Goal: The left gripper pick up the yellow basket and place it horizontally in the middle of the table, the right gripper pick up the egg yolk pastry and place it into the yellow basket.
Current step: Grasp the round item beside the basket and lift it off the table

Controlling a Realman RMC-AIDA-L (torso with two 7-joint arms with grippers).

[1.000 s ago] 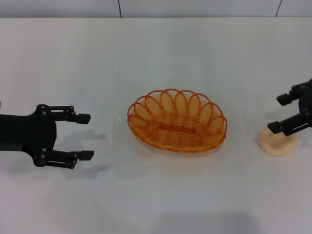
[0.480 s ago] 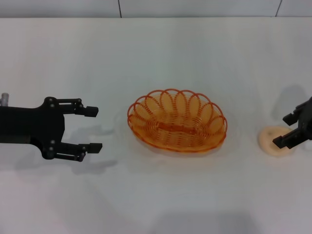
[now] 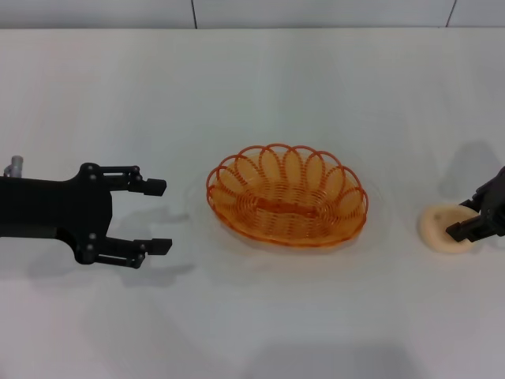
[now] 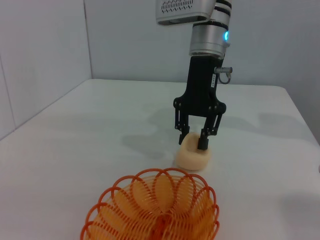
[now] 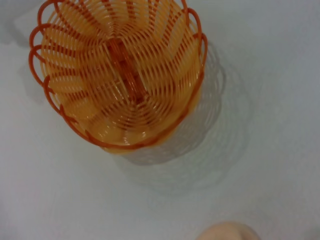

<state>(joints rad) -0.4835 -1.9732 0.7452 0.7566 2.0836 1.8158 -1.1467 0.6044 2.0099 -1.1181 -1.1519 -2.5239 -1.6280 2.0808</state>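
The yellow basket (image 3: 288, 196) lies lengthwise across the middle of the white table (image 3: 252, 95), empty; it also shows in the left wrist view (image 4: 155, 210) and the right wrist view (image 5: 120, 75). My left gripper (image 3: 158, 217) is open and empty, just left of the basket and apart from it. The egg yolk pastry (image 3: 438, 229) rests on the table at the far right. My right gripper (image 3: 461, 217) is down over it. In the left wrist view the right gripper (image 4: 193, 142) has a finger on each side of the pastry (image 4: 192, 157) top, closed in against it. The pastry's edge shows in the right wrist view (image 5: 227, 232).
The back edge of the table runs along the top of the head view, with a grey wall (image 3: 316, 12) behind it. A wall (image 4: 40, 60) also stands beside the table in the left wrist view.
My left gripper has moved right, closer to the basket, still open. My right gripper has come down onto the pastry and its fingers have narrowed around it.
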